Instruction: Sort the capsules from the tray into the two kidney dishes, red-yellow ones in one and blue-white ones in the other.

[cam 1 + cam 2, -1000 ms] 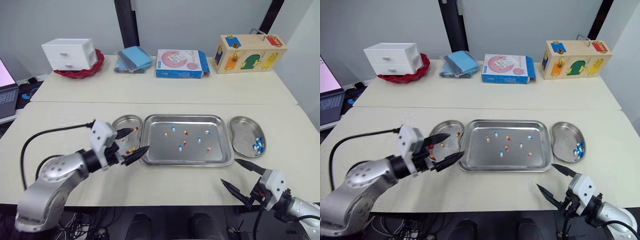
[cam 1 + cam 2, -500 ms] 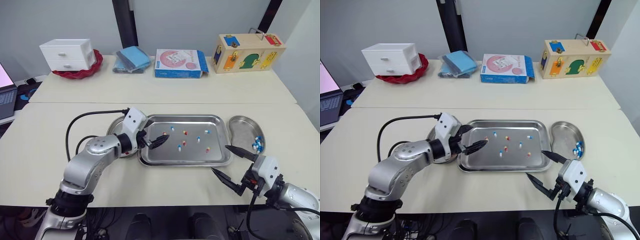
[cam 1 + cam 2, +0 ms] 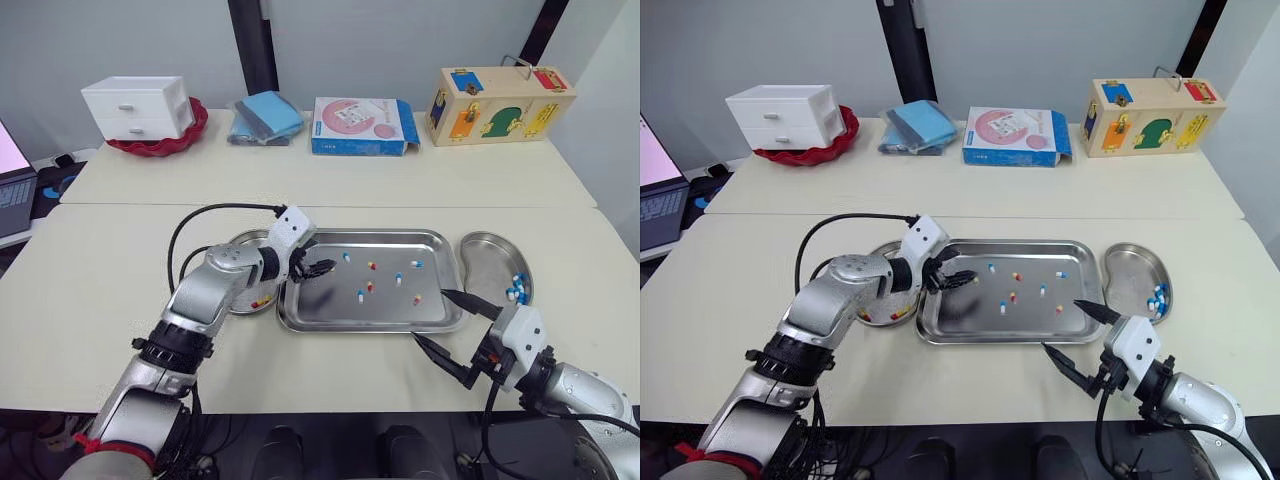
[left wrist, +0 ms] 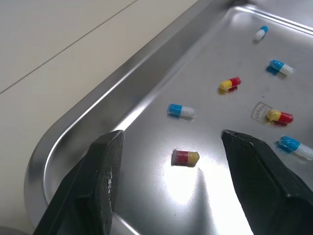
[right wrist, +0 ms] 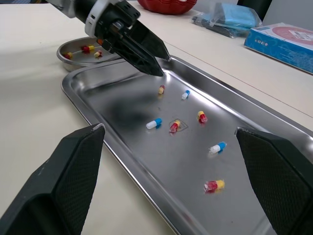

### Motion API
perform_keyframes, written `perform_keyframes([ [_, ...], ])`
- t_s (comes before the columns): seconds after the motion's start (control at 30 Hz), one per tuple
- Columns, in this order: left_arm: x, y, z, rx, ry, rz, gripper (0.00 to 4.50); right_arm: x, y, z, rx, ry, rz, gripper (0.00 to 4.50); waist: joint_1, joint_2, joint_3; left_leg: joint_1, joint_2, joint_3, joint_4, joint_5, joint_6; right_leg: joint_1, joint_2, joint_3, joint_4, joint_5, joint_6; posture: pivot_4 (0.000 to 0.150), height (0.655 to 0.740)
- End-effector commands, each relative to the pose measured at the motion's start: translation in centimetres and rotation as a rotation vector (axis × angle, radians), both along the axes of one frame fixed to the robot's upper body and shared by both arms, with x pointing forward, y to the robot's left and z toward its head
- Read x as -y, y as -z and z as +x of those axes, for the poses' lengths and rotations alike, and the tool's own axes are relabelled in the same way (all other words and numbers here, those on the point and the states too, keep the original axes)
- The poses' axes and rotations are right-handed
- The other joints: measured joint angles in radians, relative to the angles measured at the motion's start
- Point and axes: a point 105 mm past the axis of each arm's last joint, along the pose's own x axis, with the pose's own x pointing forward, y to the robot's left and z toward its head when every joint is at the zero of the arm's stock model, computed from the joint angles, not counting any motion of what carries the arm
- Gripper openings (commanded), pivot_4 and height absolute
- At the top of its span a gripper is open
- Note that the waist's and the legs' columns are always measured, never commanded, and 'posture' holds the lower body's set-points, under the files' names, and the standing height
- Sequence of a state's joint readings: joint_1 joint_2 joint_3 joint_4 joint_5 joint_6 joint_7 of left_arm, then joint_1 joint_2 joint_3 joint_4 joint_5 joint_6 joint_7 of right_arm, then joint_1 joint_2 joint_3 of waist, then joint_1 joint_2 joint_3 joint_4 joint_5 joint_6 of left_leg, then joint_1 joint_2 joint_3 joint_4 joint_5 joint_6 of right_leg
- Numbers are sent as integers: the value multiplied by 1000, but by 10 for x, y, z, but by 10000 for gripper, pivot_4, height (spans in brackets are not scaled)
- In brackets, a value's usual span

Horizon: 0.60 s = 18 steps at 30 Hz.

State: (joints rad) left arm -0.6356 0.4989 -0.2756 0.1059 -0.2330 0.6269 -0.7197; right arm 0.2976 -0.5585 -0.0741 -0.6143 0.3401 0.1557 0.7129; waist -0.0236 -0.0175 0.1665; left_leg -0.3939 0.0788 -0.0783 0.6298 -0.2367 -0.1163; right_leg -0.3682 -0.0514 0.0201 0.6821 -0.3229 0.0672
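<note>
Already the sorting is partway done: the left stainless kidney dish (image 3: 240, 243) holds a few red-yellow capsules (image 3: 262, 300), and the right stainless kidney dish (image 3: 485, 262) holds a small cluster of blue-white capsules (image 3: 515, 290) against its far side. So the colour for each dish is settled.

Between the dishes, the rectangular stainless steel tray (image 3: 370, 326) has loose capsules of both colours scattered over its floor, at least seven, well apart from one another. By my reading, roughly half the work remains.

Near the tray's far-left corner, the left gripper (image 3: 316, 268) reaches in over the rim. Its two black fingers (image 4: 102, 181) stand wide apart, holding nothing. The left wrist view shows them straddling one red-yellow capsule (image 4: 185, 157) that lies on the tray floor, clear of both fingers, with a blue-white capsule (image 4: 181, 111) just beyond it. This looks like the approach to a pick bound for the left dish.

Off the tray's front-right corner, the right gripper (image 3: 1061, 327) hovers above the pale table (image 3: 120, 260), spread wide and empty. The blue-white pieces on the tray's right half look like its natural share.
</note>
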Motion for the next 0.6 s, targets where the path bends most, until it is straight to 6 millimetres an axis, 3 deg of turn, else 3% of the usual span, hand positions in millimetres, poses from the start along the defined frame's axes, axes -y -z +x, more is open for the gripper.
perform_keyframes([
  [0.03,8,-2,5,28,38,19,32608,-5,-11,-3,38,-8,15,45000,0,0,0,0,0,0,0,0,0,0,0,0,0,0,0,1500,7078],
  [0.3,15,17,10,6,66,69,32608,-8,-12,-5,33,0,19,45000,0,0,0,0,0,0,0,0,0,0,0,0,0,0,0,1500,7078],
  [0.4,13,23,11,-14,61,80,27098,-10,-13,-6,32,3,20,45000,0,0,0,0,0,0,0,0,0,0,0,0,0,0,0,1500,7078],
  [0.6,11,27,7,-31,70,78,6953,-9,-15,-6,29,8,12,45000,-1,0,0,0,0,0,0,0,0,0,0,0,0,0,0,1500,7078],
])
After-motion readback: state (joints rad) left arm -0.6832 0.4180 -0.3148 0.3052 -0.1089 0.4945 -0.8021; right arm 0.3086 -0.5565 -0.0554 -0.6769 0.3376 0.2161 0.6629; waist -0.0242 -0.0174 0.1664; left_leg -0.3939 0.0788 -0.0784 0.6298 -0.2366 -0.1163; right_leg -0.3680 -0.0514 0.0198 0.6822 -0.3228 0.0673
